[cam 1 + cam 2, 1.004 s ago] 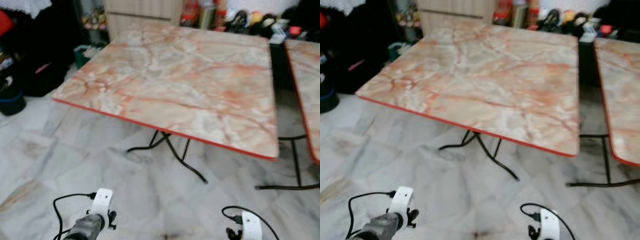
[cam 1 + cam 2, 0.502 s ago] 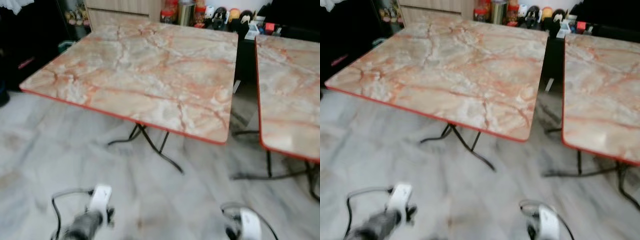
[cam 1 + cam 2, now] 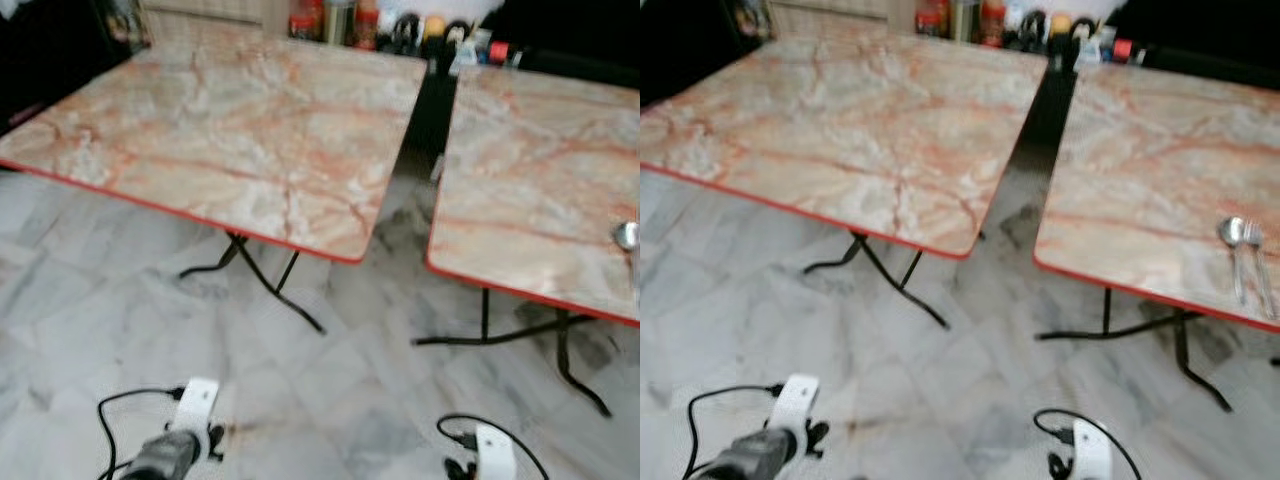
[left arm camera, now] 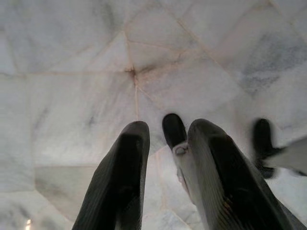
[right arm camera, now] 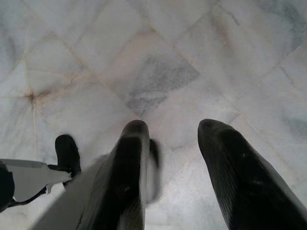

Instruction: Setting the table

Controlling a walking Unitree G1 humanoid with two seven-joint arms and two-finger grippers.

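Two marble-pattern folding tables side by side on a grey marble floor [image 3: 330, 370], separated by a narrow dark gap. Left table [image 3: 230, 130] bare. Right table [image 3: 1150, 170] as landmark: spoon [image 3: 1233, 238] and a second utensil, type unclear, lying together on its top near the front right edge. Jars and bottles [image 3: 400, 25] beyond the far edge, blurred. Left gripper [image 4: 165, 167] low over the floor, in front of and left of the right table, fingers [image 4: 122, 177] parted, empty. Right gripper [image 5: 187, 167] low in front of the right table, fingers [image 5: 240, 182] spread, empty.
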